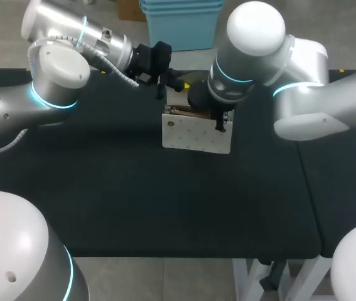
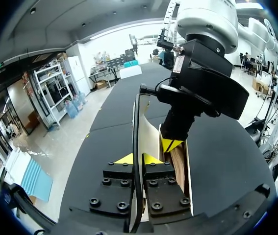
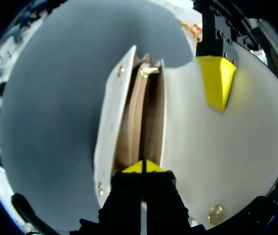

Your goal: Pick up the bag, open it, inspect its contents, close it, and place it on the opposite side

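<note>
A white bag [image 1: 196, 135] stands mid-table with its flap [image 2: 150, 134] lifted. My left gripper [image 1: 165, 88] [image 2: 138, 159] is behind the bag, shut on the flap's edge and holding it up. One yellow fingertip [image 3: 217, 81] of that gripper lies against the flap's white face, which has a gold snap [image 3: 216, 214]. My right gripper [image 1: 220, 125] [image 3: 142, 167] comes down from above, shut. Its tips are in the bag's mouth, where the brown lining [image 3: 139, 112] shows. Seen from the left wrist, the right gripper [image 2: 170, 145] dips in just ahead of my left fingers.
The black table [image 1: 102, 200] stretches wide to the left and front of the bag. A seam [image 1: 306, 175] splits off a second black section on the right. Both arms crowd the space above the bag's back edge.
</note>
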Controlling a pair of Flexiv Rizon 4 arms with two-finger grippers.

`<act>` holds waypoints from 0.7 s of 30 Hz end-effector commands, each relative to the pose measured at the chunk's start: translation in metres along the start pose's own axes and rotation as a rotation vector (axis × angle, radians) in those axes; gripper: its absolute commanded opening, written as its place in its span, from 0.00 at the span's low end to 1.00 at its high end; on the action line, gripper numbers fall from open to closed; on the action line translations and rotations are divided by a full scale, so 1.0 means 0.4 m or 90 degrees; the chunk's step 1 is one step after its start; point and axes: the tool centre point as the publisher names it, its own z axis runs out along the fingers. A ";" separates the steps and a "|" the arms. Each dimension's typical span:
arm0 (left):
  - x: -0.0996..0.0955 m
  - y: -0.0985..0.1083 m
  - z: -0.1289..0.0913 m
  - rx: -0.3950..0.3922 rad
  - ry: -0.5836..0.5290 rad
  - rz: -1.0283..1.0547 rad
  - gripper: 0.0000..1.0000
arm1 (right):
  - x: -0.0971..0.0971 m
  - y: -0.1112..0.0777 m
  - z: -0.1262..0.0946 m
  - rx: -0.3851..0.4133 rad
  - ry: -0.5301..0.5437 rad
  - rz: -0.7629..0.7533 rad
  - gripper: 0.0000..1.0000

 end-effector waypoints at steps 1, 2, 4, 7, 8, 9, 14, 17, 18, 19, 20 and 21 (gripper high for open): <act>0.003 -0.009 0.018 0.004 0.000 -0.003 0.00 | 0.001 0.023 0.030 0.008 0.002 0.002 0.00; 0.003 -0.009 0.018 0.003 0.001 -0.003 0.00 | 0.001 0.022 0.032 0.006 0.002 0.004 0.00; 0.003 -0.009 0.021 0.002 0.002 -0.003 0.00 | 0.000 0.022 0.035 -0.008 -0.006 0.012 0.00; 0.002 -0.007 0.030 0.000 0.006 -0.004 0.00 | -0.007 0.040 0.021 -0.018 -0.020 0.006 0.00; 0.000 -0.007 0.032 0.000 0.006 -0.006 0.00 | -0.008 0.046 0.018 -0.016 -0.023 0.000 0.00; -0.001 -0.007 0.033 -0.001 0.007 -0.006 0.00 | -0.010 0.049 0.018 -0.017 -0.024 -0.003 0.00; -0.002 -0.009 0.030 -0.002 0.007 -0.008 0.00 | -0.008 0.037 0.042 0.004 -0.010 -0.001 0.00; -0.001 -0.010 0.027 -0.002 0.007 -0.006 0.00 | -0.004 0.021 0.055 0.010 -0.002 0.009 0.00; -0.002 -0.010 0.026 -0.002 0.006 -0.006 0.00 | -0.002 0.015 0.058 0.013 0.000 0.011 0.00; -0.002 -0.009 0.025 -0.002 0.006 -0.007 0.00 | -0.001 0.009 0.059 0.013 0.001 0.014 0.00; -0.003 -0.008 0.024 -0.001 0.004 -0.008 0.00 | 0.000 0.004 0.060 0.017 0.002 0.017 0.00; -0.004 -0.008 0.023 0.000 0.003 -0.009 0.00 | 0.002 -0.001 0.059 0.019 0.004 0.020 0.00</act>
